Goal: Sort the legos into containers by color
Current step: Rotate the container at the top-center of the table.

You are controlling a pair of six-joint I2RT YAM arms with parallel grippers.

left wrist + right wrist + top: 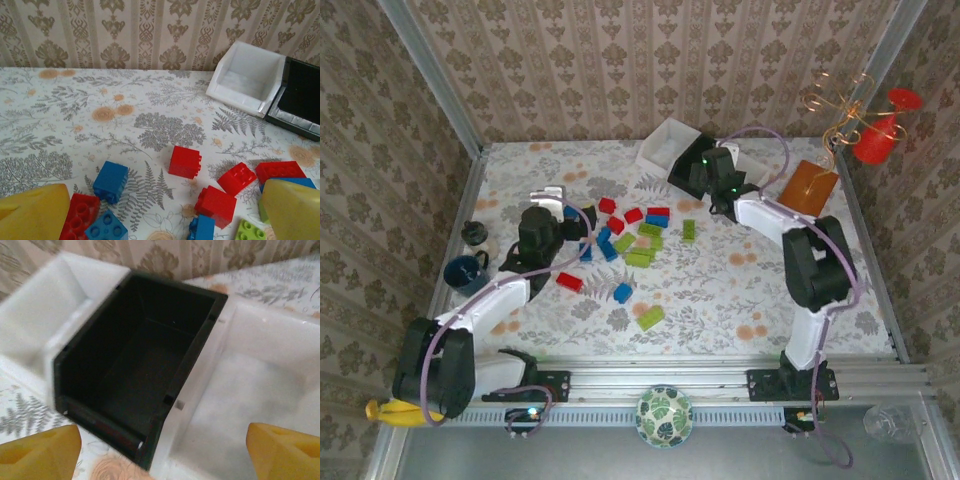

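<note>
— Jaws first, quick: left gripper [162,215] spread wide, a yellow finger at each bottom corner of its wrist view, nothing clamped. Right gripper [162,452] gapes too, nothing between its fingers.

— Where's the right one?

— Over the containers at the far edge, roughly above the black tray [140,365]. White tray [45,315] touches it on one side, second white tray [260,380] on the other. No brick in the black one. The whites are blurred but look bare.

— And the legos [635,235]?

— All out on the table, scattered mid-cloth just beside the left gripper, well apart from the trays. Reds, blues and limes are mixed. My read: sorting has barely begun.

— Why is the left held well above the pile?

— The bricks lie on its side, and wide jaws suit straddling one. I'd guess a pick is coming. The red brick [185,161] and blue brick [111,181] sit free ahead of it. The ones under its fingers are crowded, so a neighbour could get nudged.

— What do the views add?

— The top view gives the whole spread: a lone lime brick [650,318] toward the near edge and the orange board [810,185] near the trays. But the right arm covers most of the black tray there. The right wrist view gives the tray floors. The left wrist view gives studs and the gaps between bricks, plus one white tray and the black one's edge far off.
</note>
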